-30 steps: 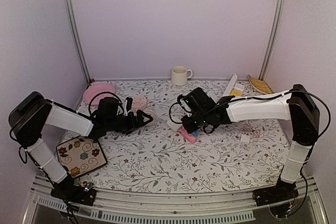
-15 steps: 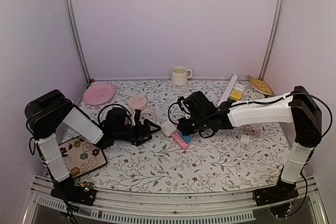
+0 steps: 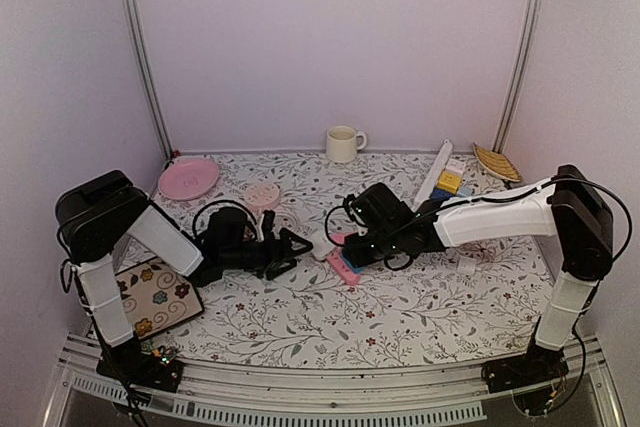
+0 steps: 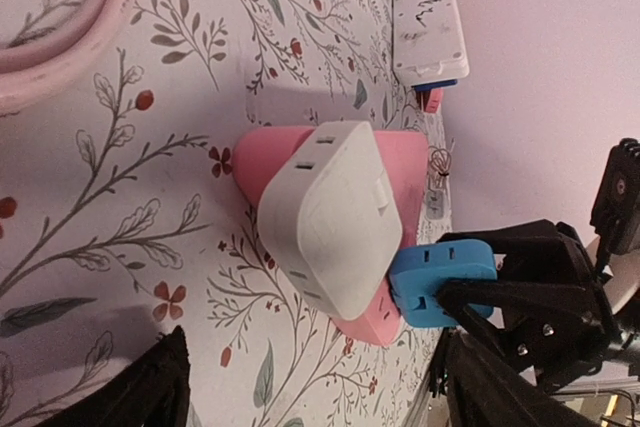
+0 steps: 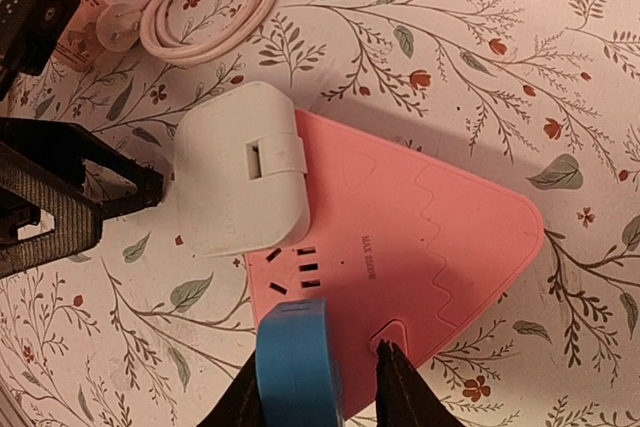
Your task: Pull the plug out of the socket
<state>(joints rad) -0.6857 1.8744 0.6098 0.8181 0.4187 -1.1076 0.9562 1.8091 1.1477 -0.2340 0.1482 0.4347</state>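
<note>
Plate (image 3: 188,178), pink: far left of the table (image 3: 420,307); idle.

Mat (image 3: 155,297), flowered: near left, beside the left arm; idle.

Left gripper (image 4: 312,377): low over the table, left of centre, jaws spread wide and holding nothing. A second ago it lay farther back. It has since swung nearer and now points squarely at the white plug, just short of it, jaws drawn in a shade from their widest.

White plug (image 5: 240,172): centre of the table, seated on the left corner of the socket; not yet pulled.

Socket (image 5: 440,237), pink, triangular: flat on the table at centre; has shifted slightly nearer along with the right arm.

Blue plug (image 5: 300,367): on the socket's right part, between the right fingers.

Right gripper (image 5: 322,389): clamped shut a second ago. Jaws now parted a little, straddling the blue plug with a gap showing on one side.

Mug (image 3: 343,143): far centre; idle.

Reading: the right arm appears to be easing its hold just as the left lines up. Unpinned, the socket may lift with the white plug.
</note>
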